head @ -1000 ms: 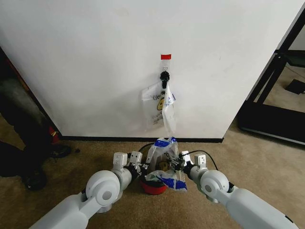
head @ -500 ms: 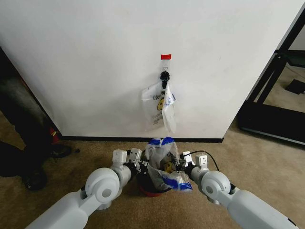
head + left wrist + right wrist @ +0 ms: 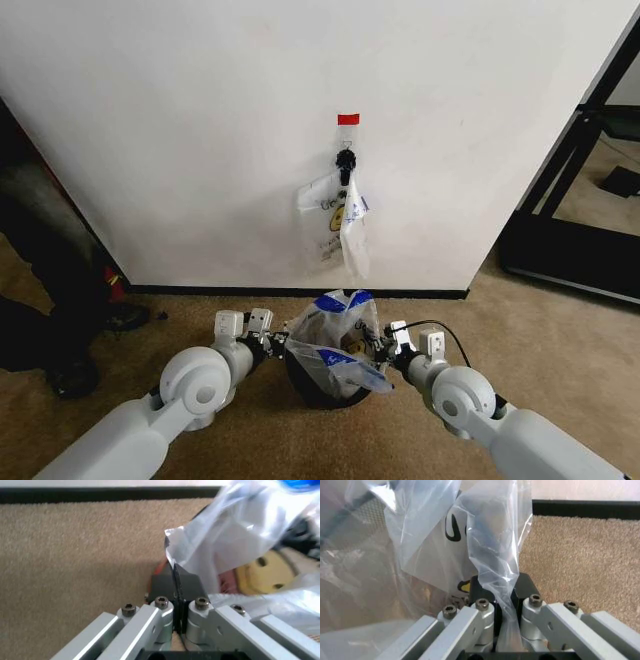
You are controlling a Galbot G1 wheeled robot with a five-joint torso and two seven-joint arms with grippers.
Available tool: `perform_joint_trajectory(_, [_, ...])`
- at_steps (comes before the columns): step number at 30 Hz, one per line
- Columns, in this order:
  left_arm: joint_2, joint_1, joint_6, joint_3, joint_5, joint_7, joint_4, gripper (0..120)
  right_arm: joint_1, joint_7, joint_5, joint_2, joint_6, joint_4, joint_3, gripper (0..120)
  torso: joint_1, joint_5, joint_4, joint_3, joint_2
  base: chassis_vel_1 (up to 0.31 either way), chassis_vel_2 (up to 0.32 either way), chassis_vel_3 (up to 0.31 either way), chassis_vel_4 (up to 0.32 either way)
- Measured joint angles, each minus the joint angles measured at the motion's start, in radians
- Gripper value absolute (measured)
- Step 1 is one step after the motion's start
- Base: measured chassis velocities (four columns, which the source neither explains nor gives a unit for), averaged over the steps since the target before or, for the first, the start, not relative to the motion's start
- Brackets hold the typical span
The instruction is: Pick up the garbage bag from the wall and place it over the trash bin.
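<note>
Both claws, left claw (image 3: 176,587) and right claw (image 3: 502,588), pinch the garbage bag (image 3: 335,330).

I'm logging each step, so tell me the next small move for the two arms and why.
Probably spread the bag a little wider and lower it. Both tools, left and right, pinch opposite edges of the garbage bag, which sits bunched over the trash bin; its rim doesn't look fully sleeved yet.

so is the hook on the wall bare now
No, plastic bags hang from the hook on the wall.
</note>
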Motion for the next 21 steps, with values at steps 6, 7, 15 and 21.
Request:
perform_joint_trajectory(6, [0.018,0.015,0.002,-0.012,0.0,0.014,0.029,0,-0.01,-0.003,0.0,-0.007,0.003,0.011,0.014,1,0.0,0.0,0.0001,0.0,0.0,0.0,0.0,0.0,0.0])
perform_joint_trajectory(7, [0.021,0.021,0.002,-0.016,0.002,0.016,0.032,0,-0.012,-0.004,0.0,-0.008,0.003,0.013,0.015,1,0.0,0.0,0.0001,0.0,0.0,0.0,0.0,0.0,0.0])
perform_joint_trajectory(15, [0.055,0.086,-0.008,-0.054,0.085,0.079,-0.047,2,-0.024,-0.007,-0.004,-0.001,0.007,0.011,0.023,1,0.0,0.0,0.0002,0.0,0.0,0.0,0.0,0.0,0.0])
perform_joint_trajectory(21, [0.097,0.102,-0.003,-0.055,0.193,0.14,-0.14,19,-0.025,-0.009,-0.005,0.005,0.01,0.003,0.026,1,0.0,0.0,0.0001,0.0,0.0,0.0,0.0,0.0,0.0])
